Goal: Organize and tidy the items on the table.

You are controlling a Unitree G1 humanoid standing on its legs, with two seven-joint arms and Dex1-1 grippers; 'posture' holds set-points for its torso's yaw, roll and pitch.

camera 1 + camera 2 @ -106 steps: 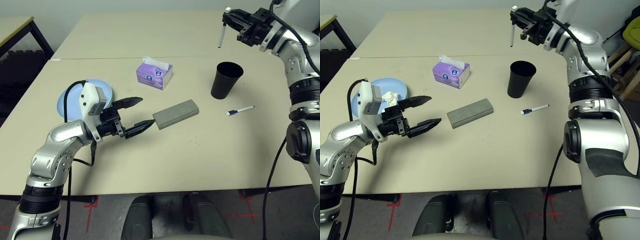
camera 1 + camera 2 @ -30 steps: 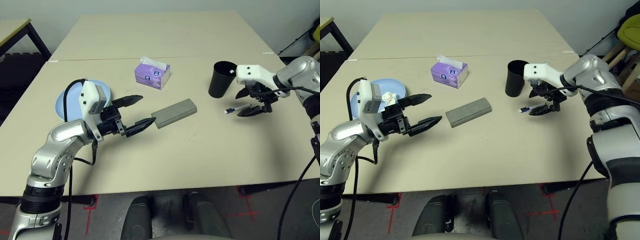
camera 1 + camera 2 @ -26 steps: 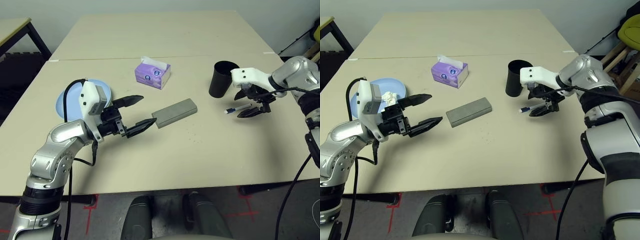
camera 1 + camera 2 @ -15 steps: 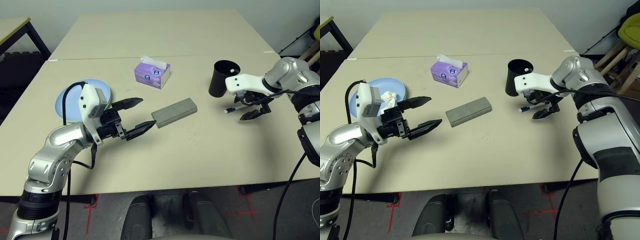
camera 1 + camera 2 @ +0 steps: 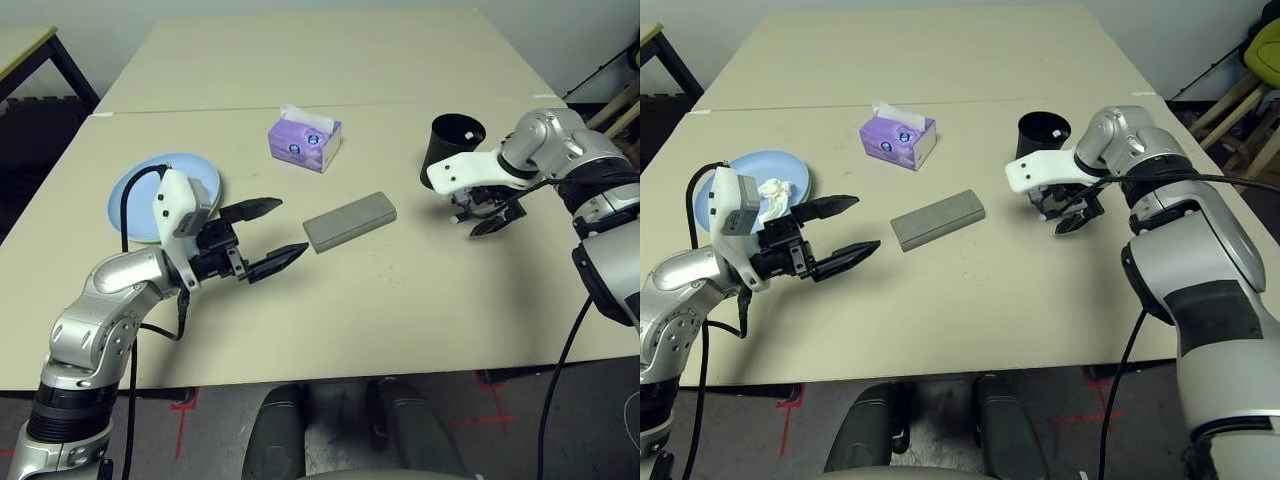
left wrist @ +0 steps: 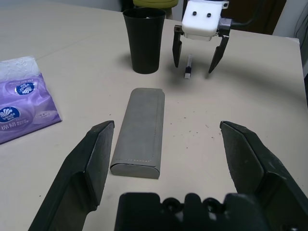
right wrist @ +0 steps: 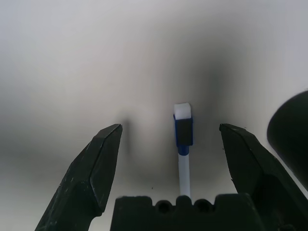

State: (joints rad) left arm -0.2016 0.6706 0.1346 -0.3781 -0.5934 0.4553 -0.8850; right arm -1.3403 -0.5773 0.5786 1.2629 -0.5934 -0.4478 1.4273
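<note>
Thin white pen (image 7: 183, 144), blue band near tip, lies btwn wide-open right gripper (image 7: 171, 139); left gripper (image 6: 166, 144) wide too.

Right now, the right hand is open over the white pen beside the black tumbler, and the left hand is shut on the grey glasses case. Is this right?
Not quite. The left hand is open, and the grey glasses case lies ahead of it, untouched, as the left wrist view shows. The rest holds: the right hand is open over the white pen beside the black tumbler.
</note>
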